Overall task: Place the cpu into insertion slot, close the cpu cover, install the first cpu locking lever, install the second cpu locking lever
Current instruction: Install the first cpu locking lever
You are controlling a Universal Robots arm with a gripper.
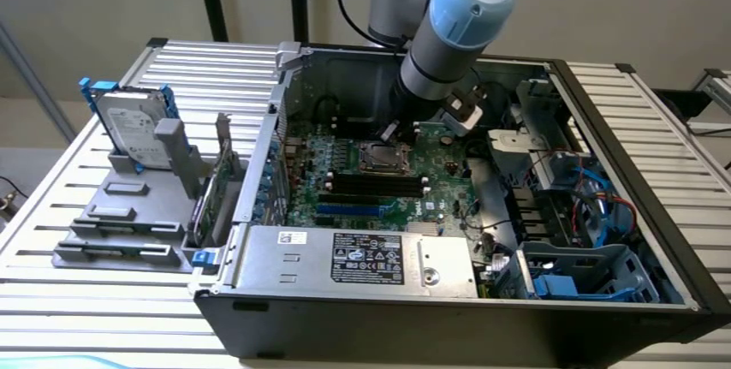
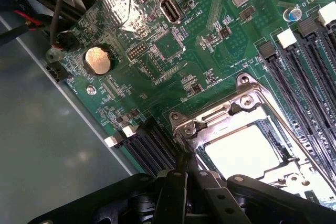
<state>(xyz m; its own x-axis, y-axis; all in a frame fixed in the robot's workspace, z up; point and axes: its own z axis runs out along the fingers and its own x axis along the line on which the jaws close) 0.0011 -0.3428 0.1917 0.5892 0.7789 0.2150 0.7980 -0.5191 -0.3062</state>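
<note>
Wrist view looks down onto the green motherboard (image 2: 157, 51), and right at the gripper (image 2: 181, 174) sits the insertion slot (image 2: 252, 145) with its silver cpu cover (image 2: 249, 98) lying down over it. Through the cut-out centre of that frame shines the bright metal top of the cpu (image 2: 241, 150), so the chip appears already seated and the cover already shut. The gripper's fingers (image 2: 176, 182) are pressed together, holding nothing I can make out, with their tips at the corner of the frame, beside a thin metal bar running along its edge. That bar may be one of the locking levers, though I cannot tell whether it is latched.

From the exterior view, the arm (image 1: 457, 35) reaches down into the open computer case (image 1: 457, 318), its end just over the socket (image 1: 381, 157), above the black memory slots (image 1: 377, 185). A hard drive (image 1: 135, 125) stands in a grey holder on the exterior view's left.

By my judgement the first two steps are done and the work stands at the levers.
</note>
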